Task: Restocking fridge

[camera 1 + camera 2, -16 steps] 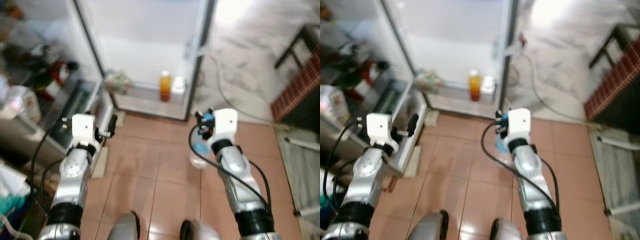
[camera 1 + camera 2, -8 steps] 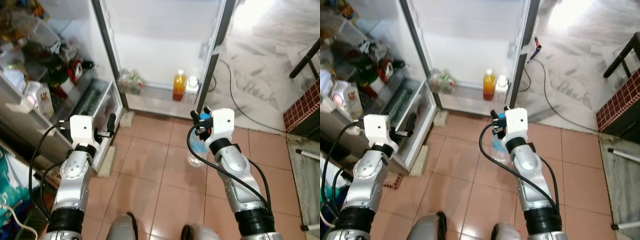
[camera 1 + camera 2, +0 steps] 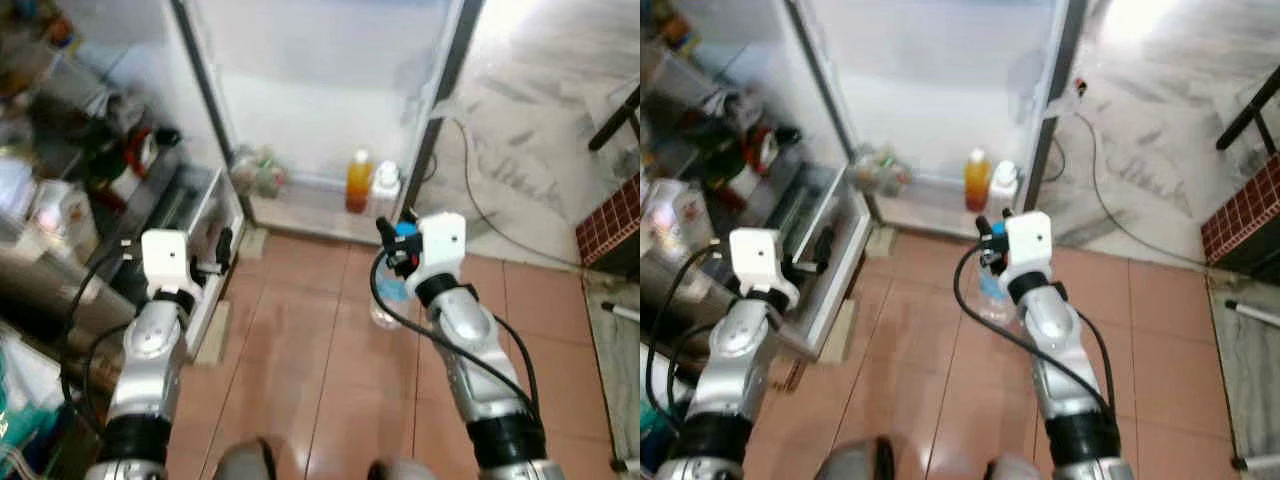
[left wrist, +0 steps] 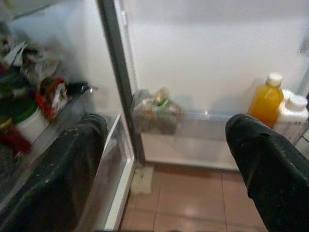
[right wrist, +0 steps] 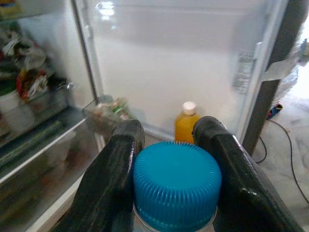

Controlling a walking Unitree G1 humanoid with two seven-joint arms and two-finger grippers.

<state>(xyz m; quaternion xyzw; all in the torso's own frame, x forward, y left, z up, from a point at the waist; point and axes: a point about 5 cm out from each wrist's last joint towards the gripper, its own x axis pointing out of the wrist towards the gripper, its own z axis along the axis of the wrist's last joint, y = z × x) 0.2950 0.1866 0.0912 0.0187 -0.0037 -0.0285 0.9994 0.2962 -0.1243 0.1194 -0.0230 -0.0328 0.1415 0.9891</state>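
My right gripper (image 3: 401, 240) is shut on the neck of a clear water bottle (image 3: 389, 296) with a blue cap (image 5: 177, 181), held upright above the floor tiles. Its black fingers (image 5: 119, 166) sit on both sides of the cap. Ahead stands the open fridge door (image 3: 330, 90). On its lowest shelf are an orange juice bottle (image 3: 359, 181), a white bottle (image 3: 386, 183) and a bag of greens (image 3: 257, 172). My left gripper (image 3: 223, 249) is open and holds nothing, in front of the fridge's lower drawer (image 3: 196, 205).
Crowded fridge shelves (image 3: 70, 150) with jars and cartons fill the left. A black cable (image 3: 490, 215) runs over the marble floor at the right. A dark table leg (image 3: 612, 105) and a red tiled block (image 3: 608, 215) stand at the far right. Terracotta tiles (image 3: 300, 340) lie between me and the door.
The whole picture has shifted and blurred, so the camera moved. Both arms keep their pose and the bottle stays in the right gripper.
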